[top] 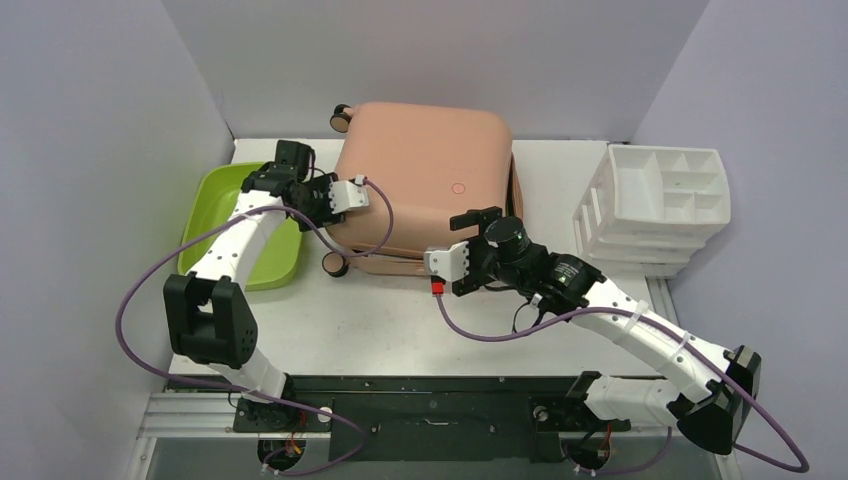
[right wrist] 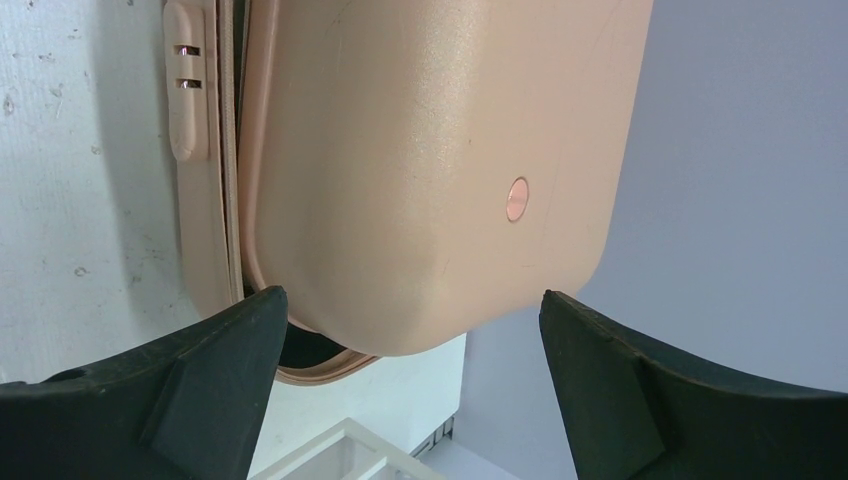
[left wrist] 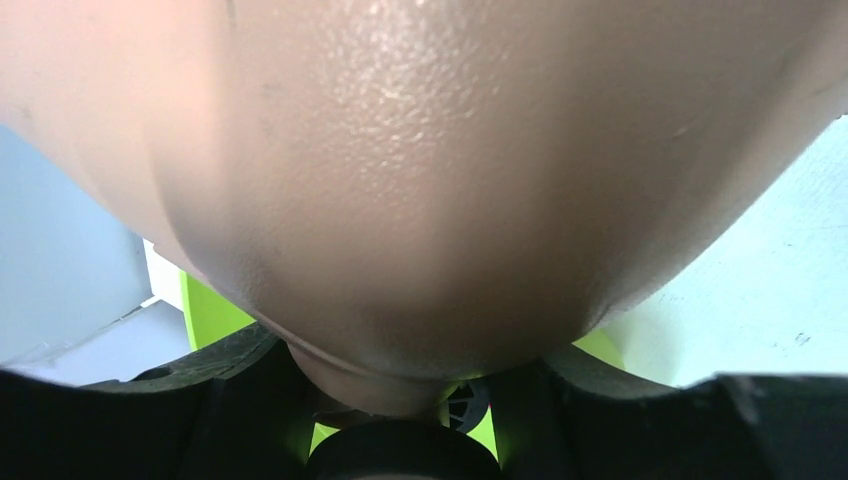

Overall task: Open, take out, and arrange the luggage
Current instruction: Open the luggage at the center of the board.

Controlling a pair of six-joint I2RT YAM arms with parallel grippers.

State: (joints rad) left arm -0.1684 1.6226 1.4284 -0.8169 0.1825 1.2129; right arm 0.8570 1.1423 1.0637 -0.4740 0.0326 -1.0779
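Left pincer (top: pixel 338 200): pressed against the left edge of the luggage (top: pixel 425 170). In its wrist view the salmon shell fills nearly everything ahead, and one rounded corner bulges down between the two black fingers (left wrist: pixel 225 375). Cannot tell whether the fingers clamp the shell or only flank it. Lime-green tub (top: pixel 215 200) lies just behind and below this pincer, green showing past both fingers.

Luggage lies flat, broad shell up, round logo (top: pixel 459 187) nearer the right pincer. One caster wheel (top: pixel 335 264) sits just beside the left pincer on its near side.

Right pincer (top: pixel 455 250): spread wide, holding nothing, at the near right corner of the luggage. That corner sits straight ahead between the fingers (right wrist: pixel 200 370) and clear of both. A dark gap shows between the two shells there.

White drawer organizer (top: pixel 660 200) stands well right of the right pincer.

Bench (top: pixel 400 320): white, scuffed. Pale lilac walls (top: pixel 100 150) close in three sides
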